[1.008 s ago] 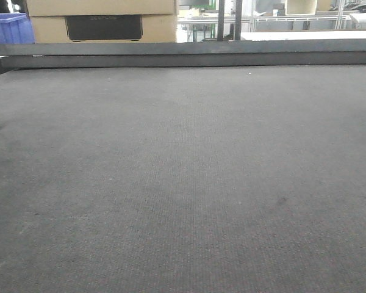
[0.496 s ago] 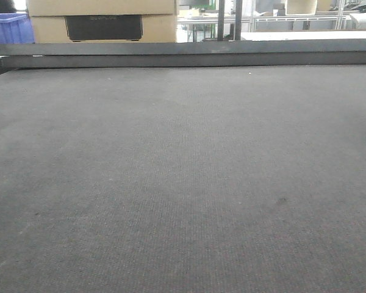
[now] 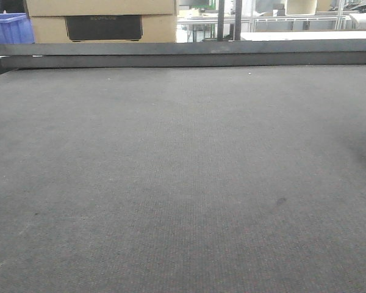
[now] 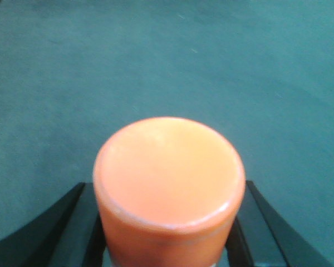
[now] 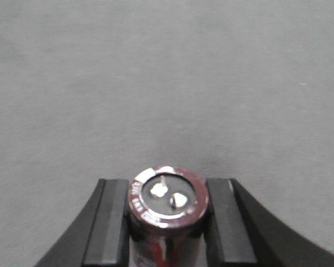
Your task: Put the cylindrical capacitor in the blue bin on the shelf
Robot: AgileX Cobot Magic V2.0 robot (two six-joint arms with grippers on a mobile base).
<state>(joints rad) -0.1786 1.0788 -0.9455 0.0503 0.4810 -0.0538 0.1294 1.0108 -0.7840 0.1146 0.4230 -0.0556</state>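
Right wrist view: one capacitor (image 5: 168, 203), a short dark cylinder with a silvery rim, is clamped between the two black fingers (image 5: 114, 219) of the right gripper (image 5: 168, 207), one finger pressing each side. Its flat end faces the camera, and two small metal pins (image 5: 158, 189) stand on that face. Pale print runs around the rim but is too blurred to read. The lower body is cut off by the bottom edge. Behind it lies a plain grey mat (image 5: 167, 67).

In the left wrist view, the left gripper (image 4: 170, 222) is closed on one orange cylinder (image 4: 170, 172), its round end towards the camera. A black finger shows on either side. The cylinder's lower part and the finger bases run out of the picture.

In the front view the same mat fills most of the picture. One dark rail (image 3: 189, 55) runs along its far edge. Beyond the rail stands one cardboard box (image 3: 100, 9) with a dark panel on its front. One blue bin (image 3: 9, 29) is at the top left. It is cut off by the left edge, and what it stands on is hidden behind the rail. Two dark posts (image 3: 229, 18) rise further right. The pale clutter behind them is too small to make out.
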